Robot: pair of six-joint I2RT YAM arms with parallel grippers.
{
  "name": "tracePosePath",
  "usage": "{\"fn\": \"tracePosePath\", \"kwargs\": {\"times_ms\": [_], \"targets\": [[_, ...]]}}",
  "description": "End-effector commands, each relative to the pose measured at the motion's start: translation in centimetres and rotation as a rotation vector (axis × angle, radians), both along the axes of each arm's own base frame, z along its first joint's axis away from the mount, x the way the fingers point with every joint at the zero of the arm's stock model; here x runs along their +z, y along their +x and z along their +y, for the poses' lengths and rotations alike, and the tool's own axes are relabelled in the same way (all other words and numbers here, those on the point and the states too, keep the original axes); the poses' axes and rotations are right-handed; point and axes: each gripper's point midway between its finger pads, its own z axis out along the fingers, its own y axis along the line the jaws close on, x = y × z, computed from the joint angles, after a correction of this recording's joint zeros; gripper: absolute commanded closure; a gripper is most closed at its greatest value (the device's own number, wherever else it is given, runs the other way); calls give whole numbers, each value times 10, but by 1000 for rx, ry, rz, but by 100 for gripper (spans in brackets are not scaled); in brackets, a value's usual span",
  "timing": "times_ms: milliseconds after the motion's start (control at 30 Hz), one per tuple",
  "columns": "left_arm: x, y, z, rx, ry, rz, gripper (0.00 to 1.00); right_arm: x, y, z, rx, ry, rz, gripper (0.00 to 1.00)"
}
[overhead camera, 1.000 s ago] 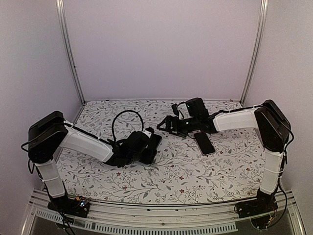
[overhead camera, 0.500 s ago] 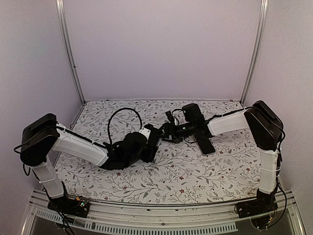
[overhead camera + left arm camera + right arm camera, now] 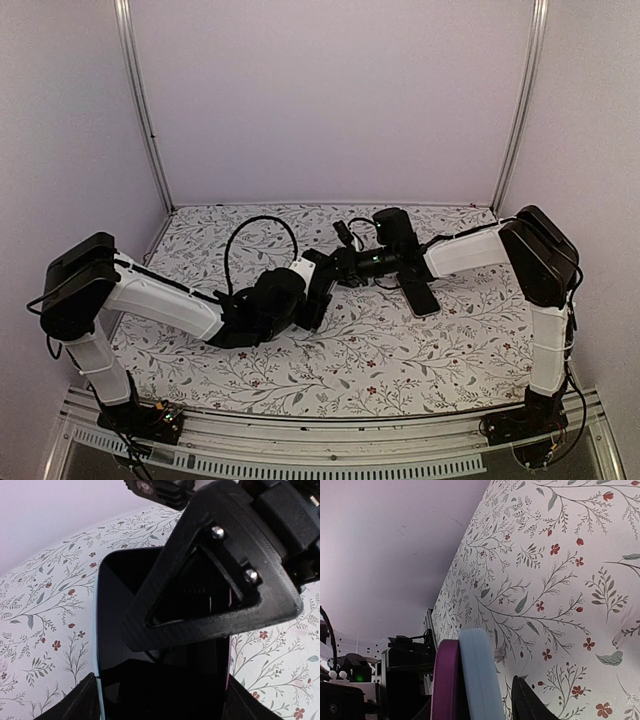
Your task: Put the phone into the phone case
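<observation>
My left gripper (image 3: 305, 300) is shut on a flat slab with a glossy black face (image 3: 120, 605), which I take for the phone, held upright by its long sides over the table's middle. One long edge is light blue (image 3: 477, 675) and the other magenta (image 3: 445, 680), perhaps the phone case; I cannot tell for sure. My right gripper (image 3: 335, 268) reaches in from the right and straddles the slab's top end. One of its fingers (image 3: 210, 580) lies across the black face. A narrow gap shows between its other finger (image 3: 522, 702) and the blue edge.
A second dark flat slab (image 3: 420, 297) lies on the flowered tablecloth (image 3: 400, 370) under the right forearm. A black cable loop (image 3: 260, 235) arches over the left wrist. Metal posts (image 3: 140, 110) and pale walls close in the back and sides.
My right gripper has moved slightly left to the held slab, and its jaws have narrowed round it. The left gripper lifted the slab slightly.
</observation>
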Motion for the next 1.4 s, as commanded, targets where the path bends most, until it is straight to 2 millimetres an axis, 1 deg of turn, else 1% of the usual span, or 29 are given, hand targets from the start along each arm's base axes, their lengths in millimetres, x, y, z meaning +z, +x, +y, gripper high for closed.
{"fn": "tracePosePath", "kwargs": {"times_ms": [0, 33, 100, 133, 267, 333, 400, 433, 500, 567, 633, 700, 800, 833, 867, 900, 967, 1067, 1100, 1167, 1233, 1300, 1333, 1367], "targets": [[50, 3, -14, -6, -109, -97, 67, 16, -6, 2, 25, 36, -41, 69], [52, 1, -14, -10, -111, -99, 66, 21, -6, 1, 28, 41, -51, 74], [55, -1, -14, -20, -115, -100, 59, 25, -8, 0, 34, 44, -64, 80], [57, -2, -15, -27, -118, -99, 54, 28, -9, -1, 36, 47, -72, 82], [60, -6, -17, -56, -116, -86, 22, 34, -13, -6, 45, 50, -97, 90], [62, -9, -18, -76, -111, -74, 11, 36, -16, -9, 54, 53, -101, 92], [67, -14, -18, -105, -115, -60, 2, 43, -18, -12, 69, 64, -120, 96], [74, -19, -19, -139, -118, -62, 1, 45, -20, -14, 77, 65, -129, 97], [88, -32, -21, -226, -121, -63, 1, 55, -25, -18, 108, 80, -166, 98], [106, -44, -20, -298, -139, -70, 0, 63, -30, -22, 138, 89, -205, 98], [126, -56, -13, -365, -175, -76, 1, 76, -39, -25, 186, 105, -256, 98], [143, -69, -3, -486, -244, -62, 1, 92, -52, -30, 242, 124, -302, 98], [159, -82, 16, -612, -331, -41, 6, 102, -66, -40, 292, 105, -386, 98], [161, -90, 17, -669, -333, -40, 8, 111, -71, -44, 302, 104, -423, 98], [162, -94, 17, -694, -321, -46, 9, 116, -76, -47, 322, 104, -474, 98], [162, -102, 13, -746, -315, -35, 9, 124, -81, -50, 338, 110, -515, 98], [160, -109, 4, -805, -313, 0, 9, 141, -92, -51, 368, 130, -590, 98], [143, -103, -9, -817, -270, 55, 6, 154, -109, -47, 421, 125, -647, 98], [135, -101, -13, -820, -251, 72, 5, 156, -112, -45, 433, 122, -664, 98], [127, -99, -17, -822, -242, 97, 5, 160, -115, -45, 430, 112, -693, 98], [124, -96, -18, -808, -245, 92, 5, 166, -119, -46, 433, 120, -709, 97], [125, -90, -17, -785, -259, 61, 7, 174, -124, -45, 436, 133, -731, 97], [128, -89, -18, -778, -275, 48, 10, 177, -126, -43, 433, 131, -744, 97], [130, -89, -21, -788, -293, 45, 15, 181, -127, -41, 430, 131, -762, 97]]}}
